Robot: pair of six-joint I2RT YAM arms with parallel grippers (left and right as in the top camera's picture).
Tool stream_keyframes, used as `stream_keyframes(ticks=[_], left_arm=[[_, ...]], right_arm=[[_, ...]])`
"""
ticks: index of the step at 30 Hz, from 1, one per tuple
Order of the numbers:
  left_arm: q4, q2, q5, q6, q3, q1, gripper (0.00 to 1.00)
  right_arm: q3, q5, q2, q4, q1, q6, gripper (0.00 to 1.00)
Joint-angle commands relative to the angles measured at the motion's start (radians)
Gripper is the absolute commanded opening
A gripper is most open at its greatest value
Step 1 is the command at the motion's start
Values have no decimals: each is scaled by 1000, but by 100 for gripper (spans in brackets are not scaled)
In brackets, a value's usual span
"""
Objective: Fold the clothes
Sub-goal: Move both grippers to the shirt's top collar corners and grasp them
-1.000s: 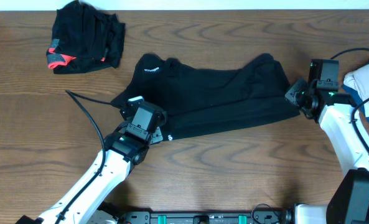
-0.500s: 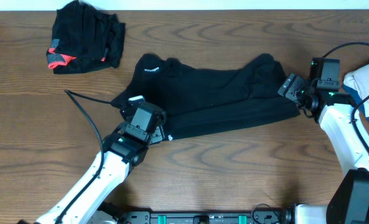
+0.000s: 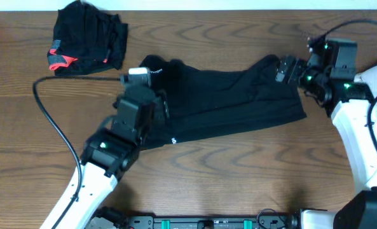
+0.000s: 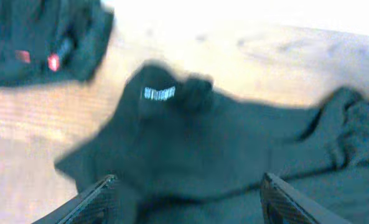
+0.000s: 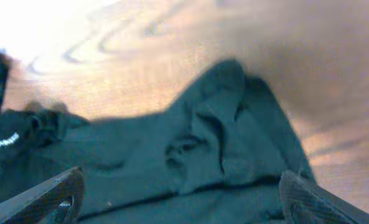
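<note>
Bare table [image 3: 239, 165] in front of long garment [image 3: 226, 102]; cable [image 3: 80, 79] crosses left side.

The left end effector [image 4: 188, 180] and right end effector [image 5: 181, 177] rose above the garment [image 3: 226, 95].

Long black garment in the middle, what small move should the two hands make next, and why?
Probably lower both hands onto its ends and pinch. The left hand hovers open over the end by the white logo, the right hand hovers open over the bunched opposite end, and neither holds any fabric of the garment yet.
</note>
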Motion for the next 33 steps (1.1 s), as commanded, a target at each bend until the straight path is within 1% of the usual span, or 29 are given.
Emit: stream_keyframes(ticks=[1, 7, 11, 13, 18, 22, 26, 33], left_arm=[[-6, 90, 61, 75, 86, 43, 72], [-6, 335, 245, 79, 227, 172, 72], [-6, 490, 411, 86, 314, 252, 72], [-6, 546, 454, 85, 340, 279, 72], [-5, 628, 477, 85, 357, 319, 72], [31, 671, 496, 86, 357, 326, 72], [72, 716, 525, 85, 357, 326, 72], [107, 793, 510, 90, 357, 338, 72]], right_arm=[[87, 26, 18, -17, 11, -24, 98], [126, 25, 73, 8, 10, 15, 98], [198, 14, 172, -12, 10, 11, 97], [255, -25, 232, -39, 10, 2, 97], [430, -53, 379, -138, 13, -11, 97], [520, -78, 461, -181, 13, -11, 97], [547, -109, 514, -214, 14, -11, 97], [547, -117, 548, -235, 22, -35, 97]])
